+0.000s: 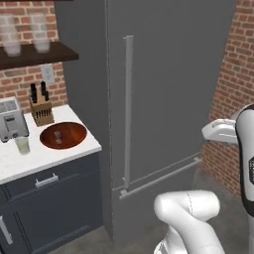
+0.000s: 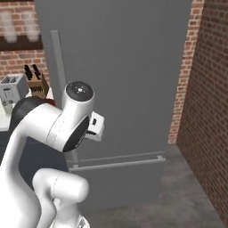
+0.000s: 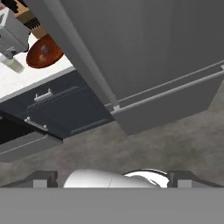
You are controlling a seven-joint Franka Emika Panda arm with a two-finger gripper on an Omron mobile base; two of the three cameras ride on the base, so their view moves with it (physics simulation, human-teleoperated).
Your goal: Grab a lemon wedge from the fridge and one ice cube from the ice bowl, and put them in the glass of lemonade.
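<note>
The fridge (image 1: 168, 89) is a tall dark grey cabinet with its doors shut and a long light grey bar handle (image 1: 128, 109). The lemon wedge is out of view. On the white counter (image 1: 30, 161) to the left lies the reddish-brown ice bowl (image 1: 63, 135) with a pale ice cube (image 1: 58, 134) in it. The glass of lemonade (image 1: 22, 145) stands in front of the toaster. My gripper (image 3: 112, 180) hovers in front of the fridge's lower part, well away from the handle. It is open, its fingertips (image 3: 43, 178) are wide apart and nothing is between them. The hand view also catches the bowl (image 3: 43, 51) and glass (image 3: 12, 63).
A toaster (image 1: 11, 119) and a knife block (image 1: 40, 106) stand at the back of the counter. A shelf (image 1: 34, 54) above carries two frosted glasses. A brick wall (image 2: 209, 111) closes the right side. A dark drawer (image 3: 26, 142) sits shut below the counter.
</note>
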